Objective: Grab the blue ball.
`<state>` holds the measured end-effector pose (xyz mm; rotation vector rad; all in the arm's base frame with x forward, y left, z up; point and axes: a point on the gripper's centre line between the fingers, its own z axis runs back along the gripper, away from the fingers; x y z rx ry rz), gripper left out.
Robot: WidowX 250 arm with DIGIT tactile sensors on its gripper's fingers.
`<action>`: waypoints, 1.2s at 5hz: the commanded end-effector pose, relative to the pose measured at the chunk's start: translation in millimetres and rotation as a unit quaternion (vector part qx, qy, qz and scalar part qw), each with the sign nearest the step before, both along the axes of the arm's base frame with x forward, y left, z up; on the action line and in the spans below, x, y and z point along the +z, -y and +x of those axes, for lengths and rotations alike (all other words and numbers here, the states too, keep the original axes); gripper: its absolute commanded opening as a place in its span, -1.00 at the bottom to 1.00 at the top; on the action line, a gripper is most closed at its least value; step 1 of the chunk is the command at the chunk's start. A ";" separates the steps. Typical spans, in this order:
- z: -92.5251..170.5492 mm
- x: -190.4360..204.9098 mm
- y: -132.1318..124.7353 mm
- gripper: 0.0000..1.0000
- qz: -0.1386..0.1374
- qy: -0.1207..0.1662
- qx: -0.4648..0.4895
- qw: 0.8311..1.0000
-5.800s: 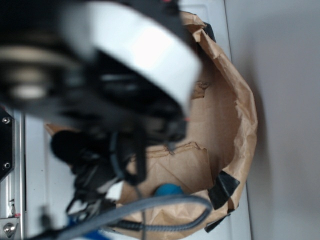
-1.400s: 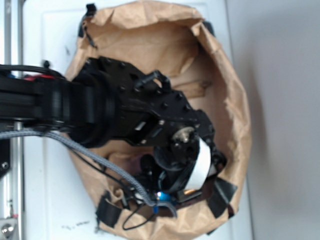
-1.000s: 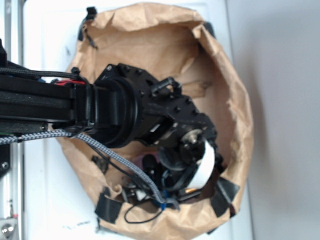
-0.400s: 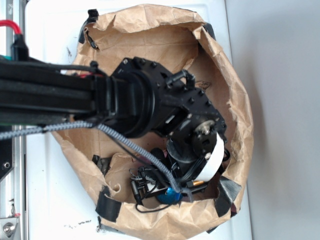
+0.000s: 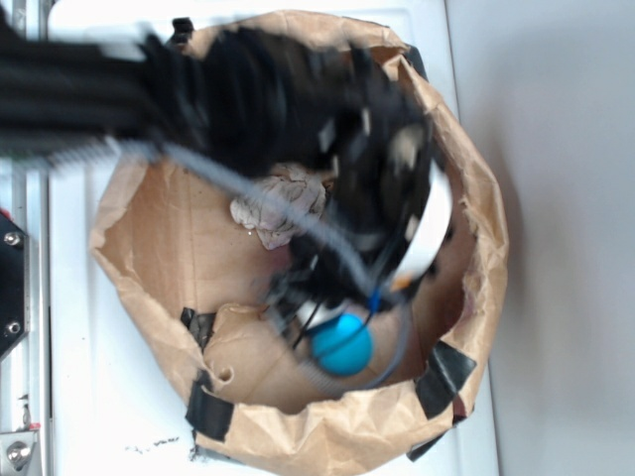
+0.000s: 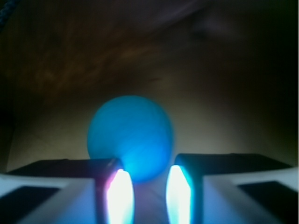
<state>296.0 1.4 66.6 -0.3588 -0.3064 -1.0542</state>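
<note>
Where the exterior view is sharp enough to read, a brown paper bag [image 5: 149,228] lies opened out into a shallow, crumpled bowl on a white surface [image 5: 79,397], its rim patched with strips of black tape [image 5: 210,412]. From the left the black robot arm [image 5: 99,84] reaches across the top of the bag (heavily blurred, so its details cannot be made out). Just above and left of the bag's middle sits a crumpled white paper wad [image 5: 278,206], partly under the arm and a grey cable [image 5: 238,183]. Further right and lower, the blue ball [image 5: 342,343] lies loose by the gripper [image 5: 332,322], near the bag's lower rim.

In the wrist view the blue ball [image 6: 131,137] sits beyond the two fingers [image 6: 110,191], off to the left, its lower part partly hidden behind the left one. The jaws are not on either side of the ball and are not clamped on it.
</note>
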 end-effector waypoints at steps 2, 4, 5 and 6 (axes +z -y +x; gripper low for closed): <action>-4.9 92.8 -43.0 -1.00 0.068 -0.066 0.129 0.987; -31.8 50.4 -2.5 1.00 0.110 -0.009 0.019 0.994; -34.7 28.3 24.2 1.00 0.123 0.025 0.007 0.992; -26.1 12.8 48.7 1.00 0.128 0.036 -0.005 0.991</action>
